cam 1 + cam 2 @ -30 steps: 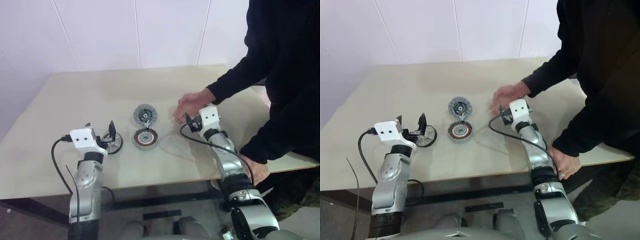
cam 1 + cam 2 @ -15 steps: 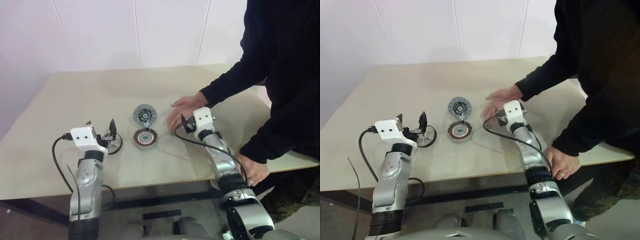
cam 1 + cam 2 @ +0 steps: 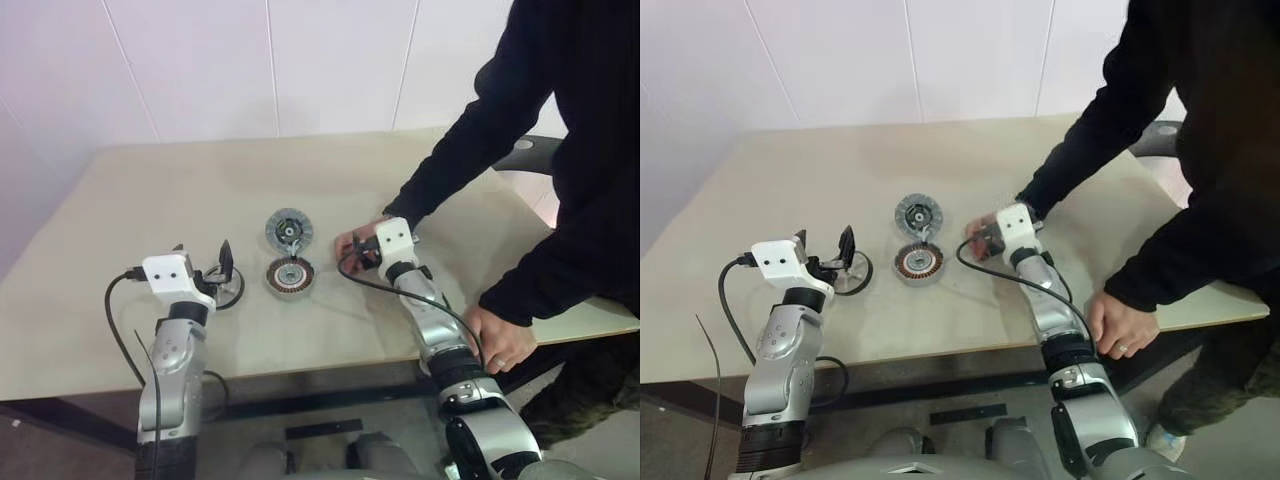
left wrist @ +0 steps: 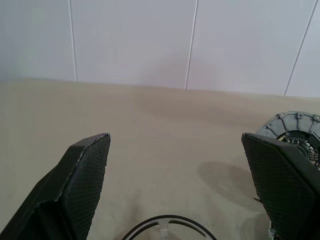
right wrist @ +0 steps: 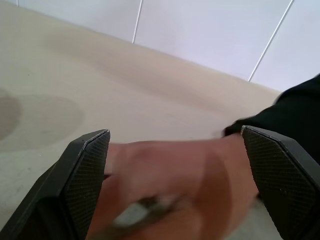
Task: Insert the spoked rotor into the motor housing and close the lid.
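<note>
The right gripper's (image 5: 175, 165) textured black fingers stand apart around a person's hand (image 5: 170, 185). The left gripper's (image 4: 175, 175) fingers are apart over the thin spoked rotor (image 3: 228, 290), left of the copper-wound motor housing (image 3: 290, 276); the grey lid (image 3: 289, 229) lies just beyond on the bench (image 3: 150, 200).

A plain test room or lab: a bare beige rectangular desk (image 3: 150, 200) stands against a white panelled wall (image 3: 250, 60), with loose motor parts laid out on it and a person in black sleeves (image 3: 470, 150) leaning in.
</note>
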